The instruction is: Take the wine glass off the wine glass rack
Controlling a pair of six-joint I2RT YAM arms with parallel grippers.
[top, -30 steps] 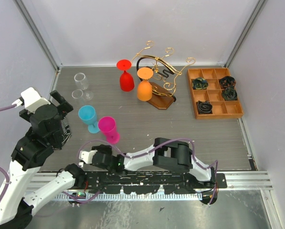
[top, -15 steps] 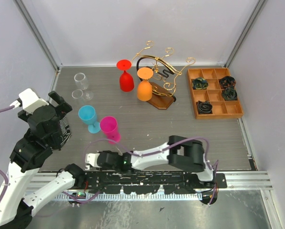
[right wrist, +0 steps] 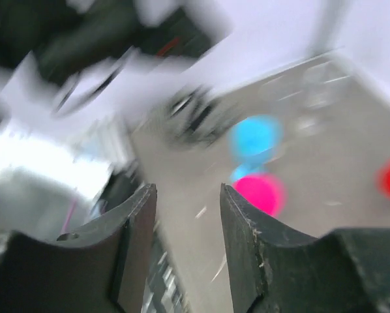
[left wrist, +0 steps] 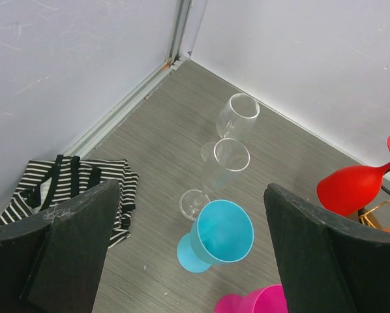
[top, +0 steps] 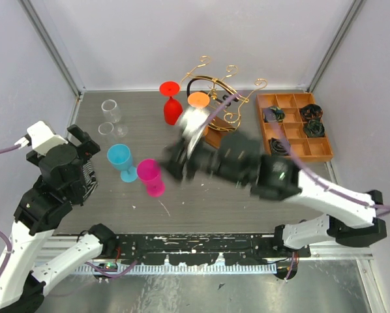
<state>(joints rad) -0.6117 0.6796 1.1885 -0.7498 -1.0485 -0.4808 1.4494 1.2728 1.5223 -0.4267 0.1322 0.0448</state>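
The wine glass rack (top: 224, 104) is a gold wire stand on a brown wooden base at the back middle. An orange wine glass (top: 198, 99) is at the rack's front, its bowl hidden behind my blurred right arm. A red wine glass (top: 171, 107) is at the rack's left side and also shows in the left wrist view (left wrist: 355, 186). My right gripper (top: 175, 164) hovers over the table middle, below and left of the rack, open and empty (right wrist: 188, 248). My left gripper (top: 77, 147) is open and empty at the left, above the cups (left wrist: 192, 261).
A blue cup (top: 120, 160) and a pink cup (top: 149, 176) stand left of centre. Two clear wine glasses (top: 110, 117) stand behind them. A striped cloth (left wrist: 84, 182) lies at the left wall. An orange-brown compartment tray (top: 293, 127) with dark items sits at the right.
My right arm has swung fast from the near edge by the left arm's base up over the table middle, in front of the rack. My left arm has hardly moved.
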